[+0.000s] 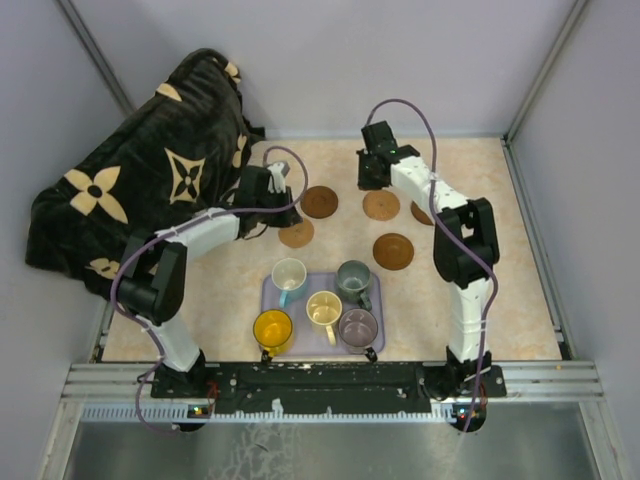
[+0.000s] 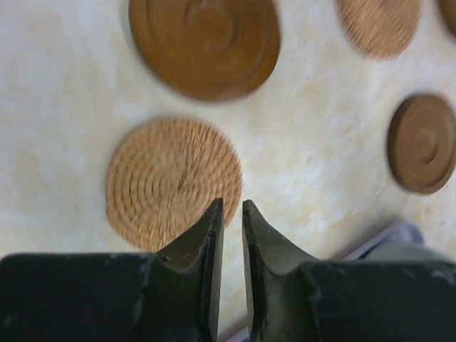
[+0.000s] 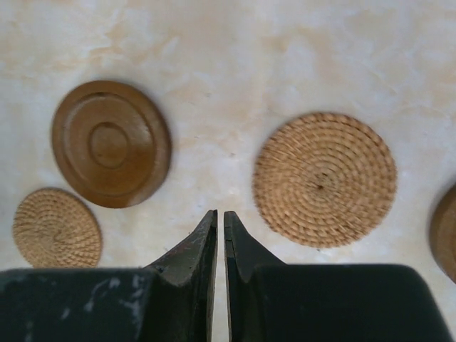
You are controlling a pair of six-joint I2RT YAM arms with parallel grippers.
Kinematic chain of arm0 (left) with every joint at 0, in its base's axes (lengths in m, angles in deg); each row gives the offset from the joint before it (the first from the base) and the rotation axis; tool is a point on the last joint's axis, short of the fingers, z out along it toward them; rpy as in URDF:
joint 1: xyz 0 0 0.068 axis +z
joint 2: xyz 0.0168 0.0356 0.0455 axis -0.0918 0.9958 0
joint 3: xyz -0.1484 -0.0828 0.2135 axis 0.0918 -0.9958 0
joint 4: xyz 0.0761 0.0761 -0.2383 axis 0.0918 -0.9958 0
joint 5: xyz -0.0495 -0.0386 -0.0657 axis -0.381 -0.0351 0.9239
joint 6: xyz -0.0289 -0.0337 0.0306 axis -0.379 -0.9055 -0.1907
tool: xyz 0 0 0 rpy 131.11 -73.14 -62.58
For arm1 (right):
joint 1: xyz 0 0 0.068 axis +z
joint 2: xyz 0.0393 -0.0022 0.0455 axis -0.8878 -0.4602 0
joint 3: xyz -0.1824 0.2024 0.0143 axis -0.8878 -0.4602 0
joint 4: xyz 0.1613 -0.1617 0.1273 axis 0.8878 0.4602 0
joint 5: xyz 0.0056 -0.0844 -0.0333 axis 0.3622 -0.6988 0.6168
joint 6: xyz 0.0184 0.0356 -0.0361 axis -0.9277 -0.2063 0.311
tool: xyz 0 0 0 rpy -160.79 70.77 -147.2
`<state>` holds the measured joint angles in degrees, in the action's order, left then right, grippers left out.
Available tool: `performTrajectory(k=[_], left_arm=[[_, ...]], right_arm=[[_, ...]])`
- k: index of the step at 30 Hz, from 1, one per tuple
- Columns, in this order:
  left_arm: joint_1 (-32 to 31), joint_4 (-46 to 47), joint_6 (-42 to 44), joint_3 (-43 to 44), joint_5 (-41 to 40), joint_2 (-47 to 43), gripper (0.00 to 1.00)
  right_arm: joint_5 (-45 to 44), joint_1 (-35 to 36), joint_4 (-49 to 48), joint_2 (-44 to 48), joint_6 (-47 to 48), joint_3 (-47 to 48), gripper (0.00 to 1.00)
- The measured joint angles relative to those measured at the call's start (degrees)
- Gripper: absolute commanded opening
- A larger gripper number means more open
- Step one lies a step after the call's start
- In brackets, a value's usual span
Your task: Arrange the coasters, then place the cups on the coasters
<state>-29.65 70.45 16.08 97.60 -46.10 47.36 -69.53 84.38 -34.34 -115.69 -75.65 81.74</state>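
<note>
Five coasters lie on the table beyond the tray: a dark one (image 1: pixel 320 201), a woven tan one (image 1: pixel 381 205), a second woven one (image 1: pixel 296 234), a dark one (image 1: pixel 393 251) and a dark one (image 1: pixel 422 213) half hidden by the right arm. The cups stand on the lavender tray (image 1: pixel 375 346): white-blue (image 1: pixel 289 274), grey-green (image 1: pixel 353 277), cream (image 1: pixel 323 307), yellow (image 1: pixel 272 327), mauve (image 1: pixel 358 326). My left gripper (image 2: pixel 229 203) hovers shut and empty at the edge of a woven coaster (image 2: pixel 173 182). My right gripper (image 3: pixel 220 212) is shut and empty between a dark coaster (image 3: pixel 110 142) and a woven one (image 3: pixel 324 178).
A black blanket with tan flower shapes (image 1: pixel 140 180) is heaped at the back left, right behind the left arm. Grey walls close the table on three sides. The tray corner (image 2: pixel 399 235) shows in the left wrist view.
</note>
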Motion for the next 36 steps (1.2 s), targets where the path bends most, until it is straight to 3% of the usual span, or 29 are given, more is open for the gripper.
performTrajectory(k=[8,22,36], left_arm=[[0.0,0.02,-2.82,-11.3,0.5,-0.09,0.22],[0.02,7.08,-6.43,-11.72,2.25,1.6,0.23],[0.26,8.35,-7.15,-11.58,2.54,2.86,0.23]], right_arm=[[1.81,5.49,-0.22,-5.84,0.57,8.44,0.09],[5.2,7.58,-0.11,-16.28,0.07,16.11,0.08],[7.37,9.38,-0.17,-18.88,0.11,16.74,0.07]])
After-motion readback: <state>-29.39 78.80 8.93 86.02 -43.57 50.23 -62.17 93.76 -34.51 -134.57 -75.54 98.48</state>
